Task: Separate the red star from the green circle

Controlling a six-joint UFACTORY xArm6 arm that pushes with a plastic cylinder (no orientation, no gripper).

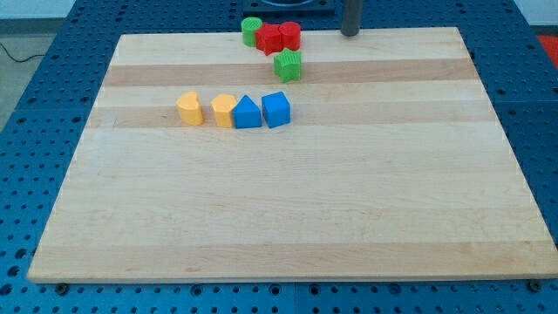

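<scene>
Two red, two green, two yellow, two blue blocks; red star touches green circle, left of my tip; no claw shows.

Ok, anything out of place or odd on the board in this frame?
Slightly: the green circle, red star and a red block sit bunched at the board's top edge. My tip stands apart on their right. Nothing is damaged.

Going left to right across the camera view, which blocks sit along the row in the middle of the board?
Yellow block → second yellow block → blue block with a pointed top → blue cube. The last three look packed touching; the first yellow stands slightly apart.
</scene>
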